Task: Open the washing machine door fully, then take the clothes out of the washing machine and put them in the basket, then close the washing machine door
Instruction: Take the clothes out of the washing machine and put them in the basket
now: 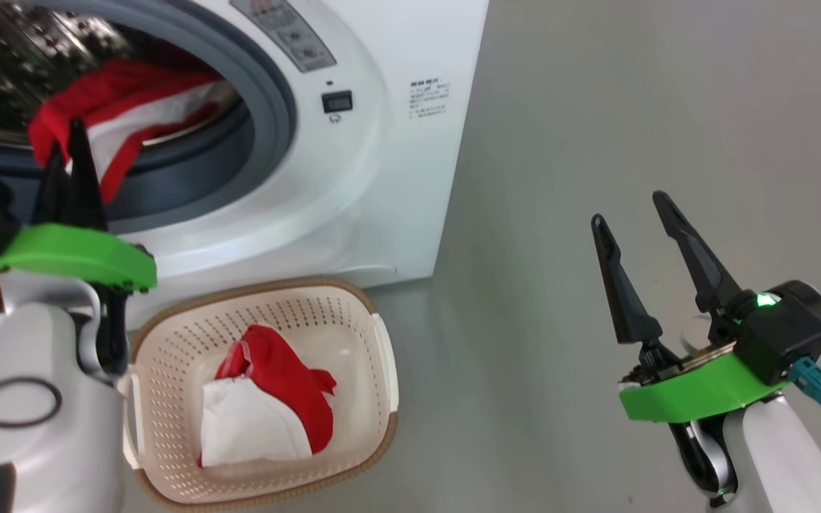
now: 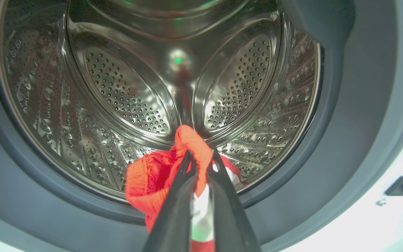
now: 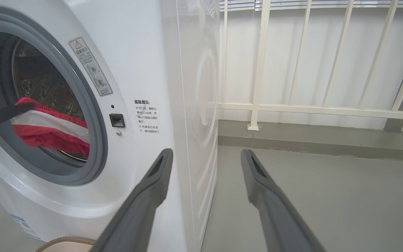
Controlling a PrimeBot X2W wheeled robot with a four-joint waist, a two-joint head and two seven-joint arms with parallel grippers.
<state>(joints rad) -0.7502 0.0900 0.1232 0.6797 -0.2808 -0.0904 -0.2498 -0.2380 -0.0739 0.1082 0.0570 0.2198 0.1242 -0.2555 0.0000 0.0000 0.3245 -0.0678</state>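
The white washing machine stands with its mouth uncovered; the washing machine door is out of view. A red garment with a white stripe hangs over the grey rubber ring at the drum's lower edge. My left gripper is at that edge, shut on a fold of the red cloth, in front of the steel drum. The cream basket sits on the floor below the mouth, with red and white clothes in it. My right gripper hangs open and holds nothing, off to the machine's right.
Grey floor stretches to the right of the machine. A cream railing runs along the white wall behind it. In the right wrist view my right gripper points past the machine's front corner, and my left gripper holds the red cloth.
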